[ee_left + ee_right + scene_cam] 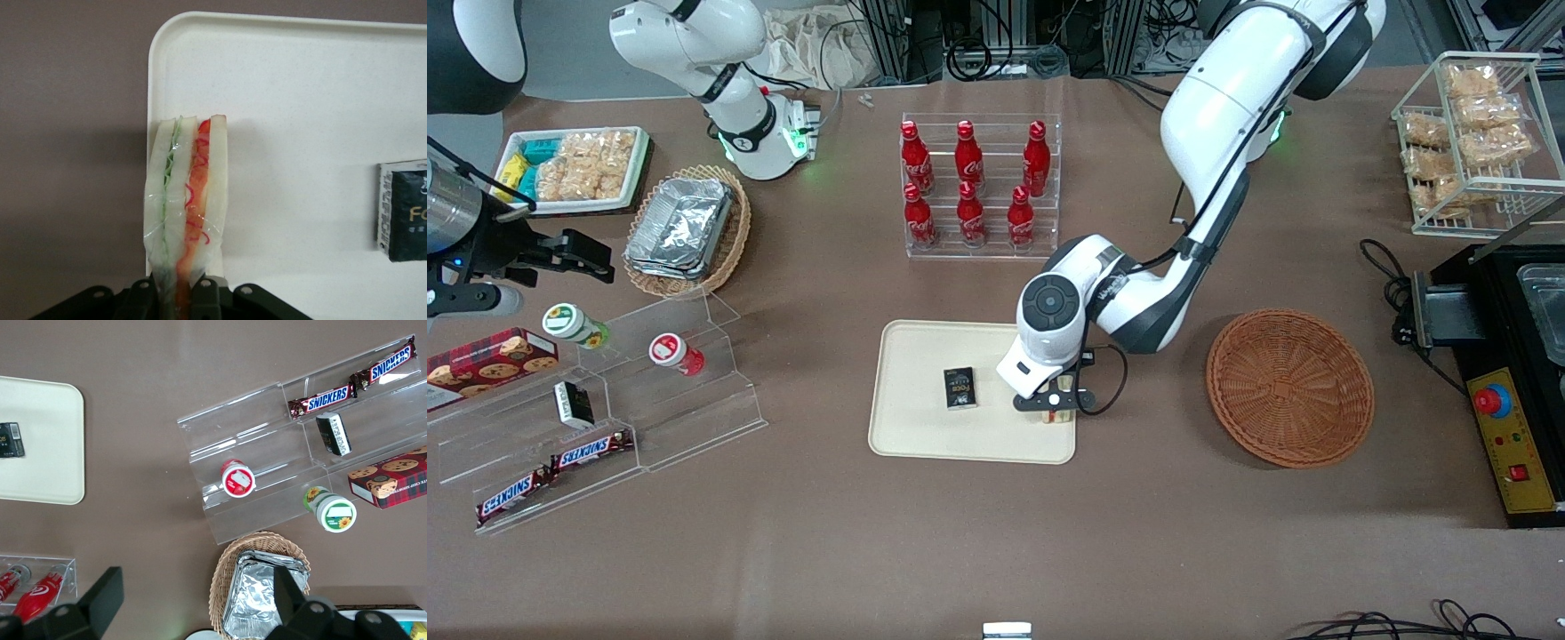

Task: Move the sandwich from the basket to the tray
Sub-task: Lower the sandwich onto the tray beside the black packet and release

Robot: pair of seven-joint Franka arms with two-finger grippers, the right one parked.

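Observation:
My left gripper [1054,402] hangs low over the edge of the cream tray [925,431] that faces the round basket. It is shut on the sandwich [188,193], a clear-wrapped wedge of pale bread with green and orange-red filling lines. In the left wrist view the fingers [208,293] pinch the wedge's narrow end, and the wide end points at the tray's rounded corner [300,87]. In the front view the wrist hides nearly all of the sandwich. The reddish-brown round basket [1289,387] stands empty beside the tray, toward the working arm's end.
A small black packet [959,388] lies on the tray beside the gripper. A clear rack of red bottles [978,187] stands farther from the front camera than the tray. A clear stepped shelf with snacks [605,418] and a foil-filled oval basket [685,233] lie toward the parked arm's end.

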